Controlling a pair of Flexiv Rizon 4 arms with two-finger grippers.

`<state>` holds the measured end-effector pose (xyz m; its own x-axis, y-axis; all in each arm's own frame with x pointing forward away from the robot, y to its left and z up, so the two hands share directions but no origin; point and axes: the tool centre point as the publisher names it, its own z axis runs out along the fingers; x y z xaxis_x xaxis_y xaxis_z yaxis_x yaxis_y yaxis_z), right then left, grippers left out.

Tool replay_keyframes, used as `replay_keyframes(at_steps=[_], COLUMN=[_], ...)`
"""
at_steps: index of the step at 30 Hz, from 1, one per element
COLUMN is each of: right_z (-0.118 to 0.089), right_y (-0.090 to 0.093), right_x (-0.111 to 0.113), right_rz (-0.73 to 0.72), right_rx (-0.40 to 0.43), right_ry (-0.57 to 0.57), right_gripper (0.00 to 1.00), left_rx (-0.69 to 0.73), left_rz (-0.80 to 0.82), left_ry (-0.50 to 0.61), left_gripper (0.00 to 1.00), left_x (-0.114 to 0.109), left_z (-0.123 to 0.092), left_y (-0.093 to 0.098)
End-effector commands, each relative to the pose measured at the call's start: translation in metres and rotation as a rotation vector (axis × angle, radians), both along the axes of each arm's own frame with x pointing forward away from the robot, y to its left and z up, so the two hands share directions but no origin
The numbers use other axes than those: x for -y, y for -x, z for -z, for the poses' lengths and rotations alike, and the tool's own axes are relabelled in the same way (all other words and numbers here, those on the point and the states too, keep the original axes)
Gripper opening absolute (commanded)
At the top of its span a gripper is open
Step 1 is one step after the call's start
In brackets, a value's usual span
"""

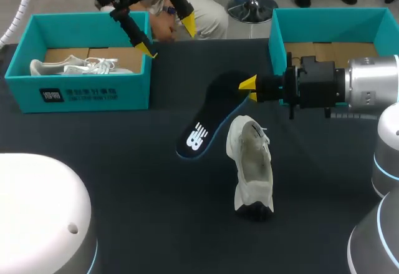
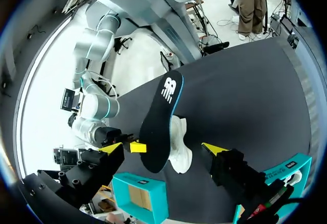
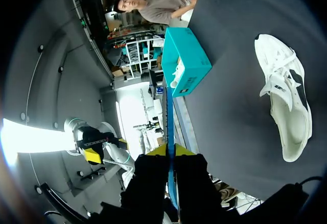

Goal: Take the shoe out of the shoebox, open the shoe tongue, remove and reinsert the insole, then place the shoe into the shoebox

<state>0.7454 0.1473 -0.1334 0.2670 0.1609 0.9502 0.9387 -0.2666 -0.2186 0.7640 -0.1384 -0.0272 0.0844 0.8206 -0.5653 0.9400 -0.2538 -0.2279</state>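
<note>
The right end effector (image 1: 249,88) is closed, its two yellow tips pinching one end of the black insole (image 1: 207,119) between them. The insole juts out ahead of the tips, clear of the table (image 1: 124,161), with its white logo facing up at the free end and a blue rim around it. Beside and below this end effector the white shoe (image 1: 252,168) lies on the table, apart from the insole, with its opening turned upward (how far back the tongue is folded cannot be made out). The step in hand appears to be putting the insole back into the shoe. To do it well, the free end should probably be tilted down and fed into the opening at a shallow angle. Pressing it flat from above seems risky, since the insole looks thin and likely to buckle. The shoe sits loose and may skid or tip under that push, so it likely needs bracing. The left end effector (image 1: 167,37) is spread wide and holds nothing. It is raised well beyond the insole, near a corner of a teal shoebox (image 1: 78,93) that holds another white shoe, and looks free to steady the shoe. A second teal shoebox (image 1: 330,21) stands behind the right arm.
</note>
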Motion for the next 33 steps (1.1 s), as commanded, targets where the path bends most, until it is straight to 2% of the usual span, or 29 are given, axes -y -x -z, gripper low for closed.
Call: replay_keyframes(at_steps=[1,10,23,30,33], right_z=[0.0,0.0,0.001,0.003,0.003], right_y=[0.0,0.0,0.001,0.005,0.008], right_x=[-0.001,-0.001,-0.001,0.006,0.01], right_rz=[0.003,0.003,-0.003,-0.085,-0.128], right_rx=[-0.001,-0.001,0.003,0.04,0.039], right_ry=[0.002,0.002,-0.008,-0.062,-0.033], right_gripper=[0.0,0.0,0.0,0.0,0.0], left_rx=[0.0,0.087,0.087,0.087,0.087], left_rz=[0.009,-0.038,-0.021,-0.021,-0.021], left_ry=[-0.104,-0.232,-0.238,-0.238,-0.238], left_gripper=[1.0,1.0,1.0,1.0,1.0], left_x=[0.018,0.042,0.046,0.046,0.046], left_z=[-0.006,-0.013,-0.014,-0.014,-0.014], left_y=[-0.012,-0.02,-0.021,-0.021,-0.021])
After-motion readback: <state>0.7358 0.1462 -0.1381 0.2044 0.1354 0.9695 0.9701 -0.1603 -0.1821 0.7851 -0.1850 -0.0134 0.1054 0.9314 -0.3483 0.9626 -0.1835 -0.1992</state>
